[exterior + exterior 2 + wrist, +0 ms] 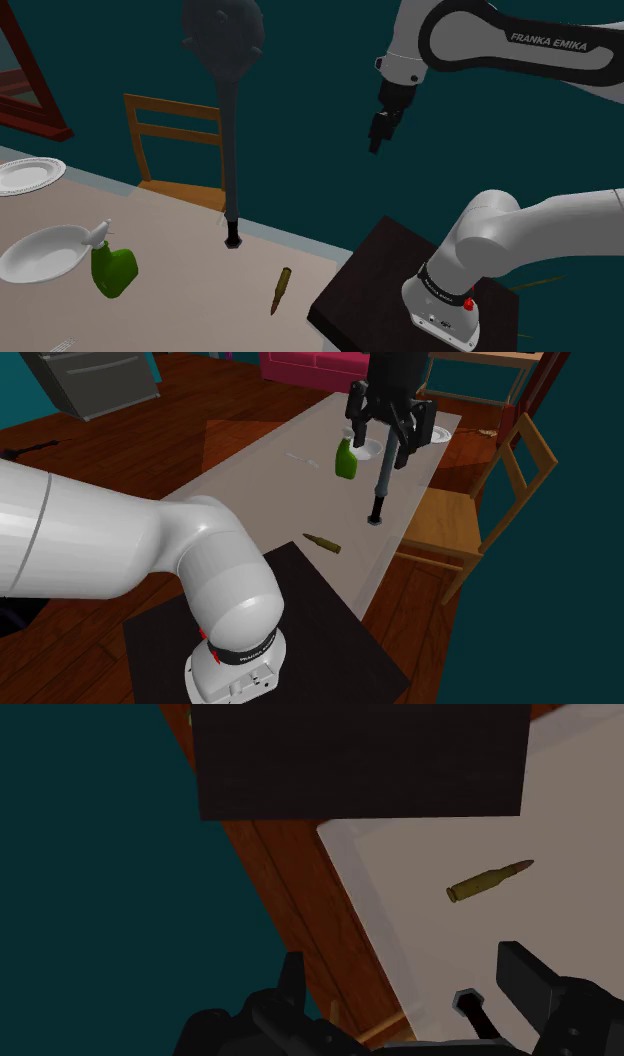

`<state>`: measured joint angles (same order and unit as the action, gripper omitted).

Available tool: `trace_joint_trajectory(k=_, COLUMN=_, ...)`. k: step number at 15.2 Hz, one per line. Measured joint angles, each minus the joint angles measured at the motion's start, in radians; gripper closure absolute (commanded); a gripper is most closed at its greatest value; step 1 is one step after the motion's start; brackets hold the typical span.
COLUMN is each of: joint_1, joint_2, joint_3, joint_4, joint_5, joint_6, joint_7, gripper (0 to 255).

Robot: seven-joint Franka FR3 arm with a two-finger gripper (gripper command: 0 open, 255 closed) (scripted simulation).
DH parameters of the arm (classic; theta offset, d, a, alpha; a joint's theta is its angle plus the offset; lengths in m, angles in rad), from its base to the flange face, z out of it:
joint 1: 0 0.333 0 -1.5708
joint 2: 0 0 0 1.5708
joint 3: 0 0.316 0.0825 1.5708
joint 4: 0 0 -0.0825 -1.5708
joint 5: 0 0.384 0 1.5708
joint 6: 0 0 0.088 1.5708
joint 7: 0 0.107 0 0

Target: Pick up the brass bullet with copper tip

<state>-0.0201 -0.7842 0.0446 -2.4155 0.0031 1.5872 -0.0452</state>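
The approach step is being judged as in hand: nothing is being gripped, and the gripper (375, 146) is being shown high above the table (190, 290), well apart from everything on it. Its fingers (524, 974) are being kept wide apart, with nothing clasped between them.

The bullet (488, 880) is lying flat on its side on the pale tabletop, far below the gripper. In the wrist view it is being seen ahead of the fingertips and off the centre line, nearer one finger than the other. The dark stand (360, 759) is lying beyond it. A tall dark club with a spiked head (232, 120) is standing upright on the table. Its base is closer under the gripper than the bullet is, on that same finger's side. A green spray bottle (112, 268) and a white bowl (40, 252) are lying farther off, past the club.

For the next move, the gripper is probably being called on to shift sideways until the bullet sits between the fingers, to turn so that they straddle its narrow body and not its length, and then to descend. The club's shaft is being judged the main hazard during that descent, and the bullet is likely to roll if nudged by one finger first.
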Motion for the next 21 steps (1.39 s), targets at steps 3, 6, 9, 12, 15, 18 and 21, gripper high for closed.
trace_joint_trajectory(k=3, joint_1=-0.003, joint_2=-0.011, joint_3=0.02, joint_4=-0.036, joint_5=0.017, joint_6=0.025, joint_7=0.043, gripper=0)
trace_joint_trajectory(k=6, joint_1=-0.008, joint_2=-0.049, joint_3=0.065, joint_4=-0.144, joint_5=0.057, joint_6=0.095, joint_7=0.14, gripper=0)
trace_joint_trajectory(k=9, joint_1=-0.006, joint_2=-0.056, joint_3=0.127, joint_4=-0.218, joint_5=0.11, joint_6=0.165, joint_7=0.253, gripper=0)
trace_joint_trajectory(k=12, joint_1=-0.003, joint_2=-0.041, joint_3=0.193, joint_4=-0.294, joint_5=0.167, joint_6=0.26, joint_7=0.364, gripper=0)
trace_joint_trajectory(k=15, joint_1=0.002, joint_2=0.008, joint_3=0.267, joint_4=-0.346, joint_5=0.227, joint_6=0.368, joint_7=0.477, gripper=0)
trace_joint_trajectory(k=18, joint_1=0.006, joint_2=0.063, joint_3=0.339, joint_4=-0.387, joint_5=0.283, joint_6=0.47, joint_7=0.587, gripper=0)
trace_joint_trajectory(k=21, joint_1=0.005, joint_2=0.158, joint_3=0.423, joint_4=-0.425, joint_5=0.339, joint_6=0.609, joint_7=0.698, gripper=0)
